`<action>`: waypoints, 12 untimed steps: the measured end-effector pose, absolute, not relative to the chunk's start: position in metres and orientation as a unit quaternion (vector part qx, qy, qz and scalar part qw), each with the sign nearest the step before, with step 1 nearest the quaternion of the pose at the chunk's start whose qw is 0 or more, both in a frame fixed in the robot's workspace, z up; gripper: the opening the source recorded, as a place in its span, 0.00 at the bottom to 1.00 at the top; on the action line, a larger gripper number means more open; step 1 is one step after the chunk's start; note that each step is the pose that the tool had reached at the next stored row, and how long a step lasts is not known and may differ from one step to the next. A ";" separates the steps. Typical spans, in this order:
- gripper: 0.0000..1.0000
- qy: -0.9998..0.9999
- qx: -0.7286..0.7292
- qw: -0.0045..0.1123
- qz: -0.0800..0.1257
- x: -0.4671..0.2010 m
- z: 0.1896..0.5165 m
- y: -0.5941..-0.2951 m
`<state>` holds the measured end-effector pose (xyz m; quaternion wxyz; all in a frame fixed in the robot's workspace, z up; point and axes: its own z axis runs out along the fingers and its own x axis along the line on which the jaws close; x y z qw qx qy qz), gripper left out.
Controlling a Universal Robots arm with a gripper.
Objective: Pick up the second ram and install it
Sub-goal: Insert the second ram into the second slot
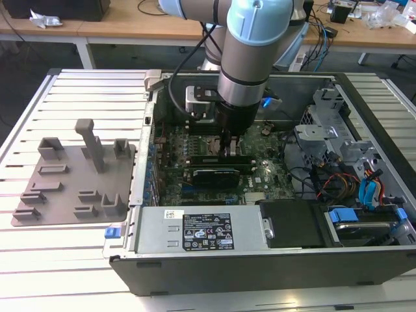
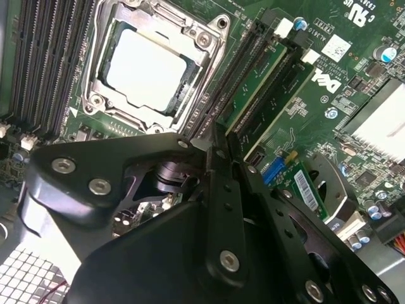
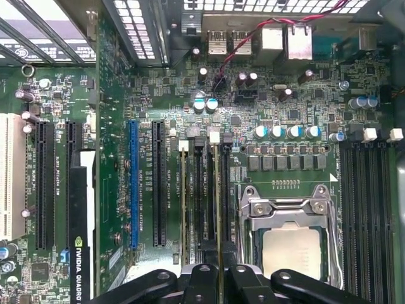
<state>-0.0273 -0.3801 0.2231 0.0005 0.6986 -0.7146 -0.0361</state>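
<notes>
My gripper (image 1: 229, 151) reaches down into the open computer case, right beside the CPU socket (image 3: 288, 244). Its black fingers (image 3: 201, 280) are shut on the second ram (image 3: 219, 202), a thin green stick seen edge-on in the first wrist view. The stick stands upright over a black slot next to the socket. In the second wrist view its green face (image 2: 256, 79) runs away from the closed fingertips (image 2: 220, 149). Another green stick (image 3: 183, 202) stands two slots further from the socket.
The grey holder tray (image 1: 71, 175) lies on the slatted table at the exterior view's left, outside the case. A black graphics card (image 1: 211, 175) sits just in front of the gripper. Cables and drive cages (image 1: 351, 162) crowd the case's right side. More black slots (image 3: 367, 209) flank the socket's other side.
</notes>
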 end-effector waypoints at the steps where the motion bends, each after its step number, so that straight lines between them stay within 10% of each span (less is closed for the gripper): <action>1: 0.13 -0.715 0.699 0.000 -0.036 -0.027 0.222 -0.380; 10: 0.21 -0.715 0.699 0.001 -0.035 -0.027 0.245 -0.379; 12: 0.10 -0.715 0.699 0.005 -0.031 -0.027 0.271 -0.376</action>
